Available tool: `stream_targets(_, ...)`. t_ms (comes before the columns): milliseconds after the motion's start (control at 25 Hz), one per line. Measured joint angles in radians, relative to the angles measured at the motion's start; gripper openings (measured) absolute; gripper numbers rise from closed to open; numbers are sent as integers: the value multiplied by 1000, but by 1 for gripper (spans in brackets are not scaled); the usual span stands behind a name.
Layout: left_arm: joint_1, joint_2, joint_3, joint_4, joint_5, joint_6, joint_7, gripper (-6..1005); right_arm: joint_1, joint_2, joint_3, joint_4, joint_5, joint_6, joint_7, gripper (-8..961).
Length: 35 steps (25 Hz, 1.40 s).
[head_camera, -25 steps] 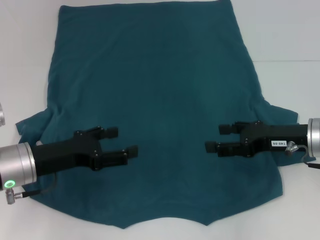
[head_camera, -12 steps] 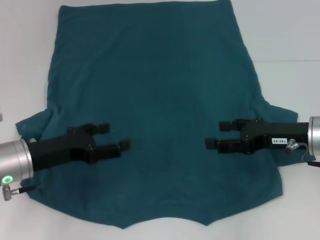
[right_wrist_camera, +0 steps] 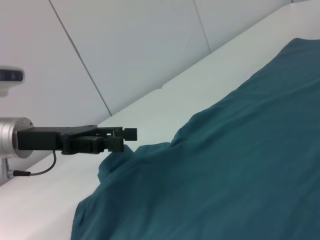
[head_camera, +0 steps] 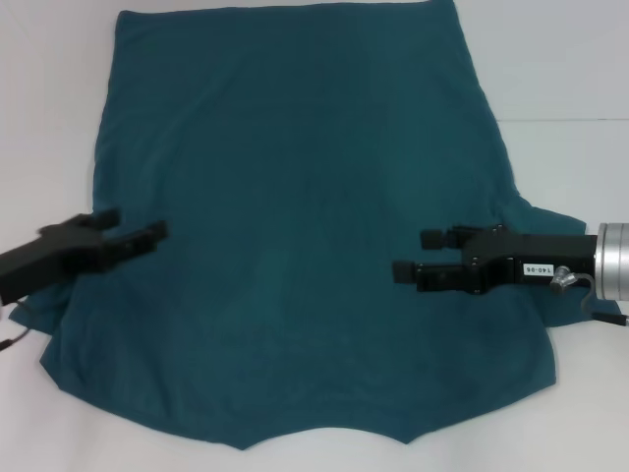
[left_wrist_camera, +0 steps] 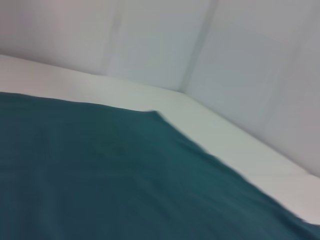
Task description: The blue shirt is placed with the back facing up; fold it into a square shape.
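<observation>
White all round: pale walls behind and a plain white bench (head_camera: 580, 59) underneath, with the blue shirt (head_camera: 295, 216) spread across most of it. It lies flat with its plain back up, the straight hem along the far edge and the neckline curve at the near edge, closest to the robot. I can see no lettering, so the printed side looks to be facing down.

Starting at the left, the left claw (head_camera: 138, 234) hangs over the shirt's left edge, about where the left sleeve spreads out. Its two dark fingers stand apart with a clear gap between them, and nothing is in them. From the right wrist camera it shows as a dark bar poised just above the rumpled sleeve cloth, not gripping it.

Across the middle the fabric is smooth, with no crease or turned-over panel anywhere.

Over on the right, the right claw (head_camera: 418, 254) reaches inward over the shirt body just inside the right sleeve, fingers likewise parted and empty.

As far as I can judge, the folding has not begun: both sleeves are out, and no edge is lifted. Every fold is left to do: sleeves and sides in, then the length doubled to make the square.
</observation>
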Motion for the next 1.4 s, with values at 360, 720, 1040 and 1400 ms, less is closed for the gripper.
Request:
stream_targets(360, 43, -1, -59, 27, 9, -95, -52, 884, 2, 9, 0, 1, 24, 11, -2, 914)
stream_targets(720, 82, -6, -79, 38, 13, -158, -64, 872, 1, 9, 0, 3, 26, 17, 1, 914)
stream_targets(1040, 88, -10, -69, 16, 39, -170, -66, 861, 1, 9, 0, 3, 26, 17, 3, 913)
stream_targets(1400, 89, -10, -59, 11, 54, -161, -70, 849, 1, 9, 0, -1, 26, 16, 4, 913)
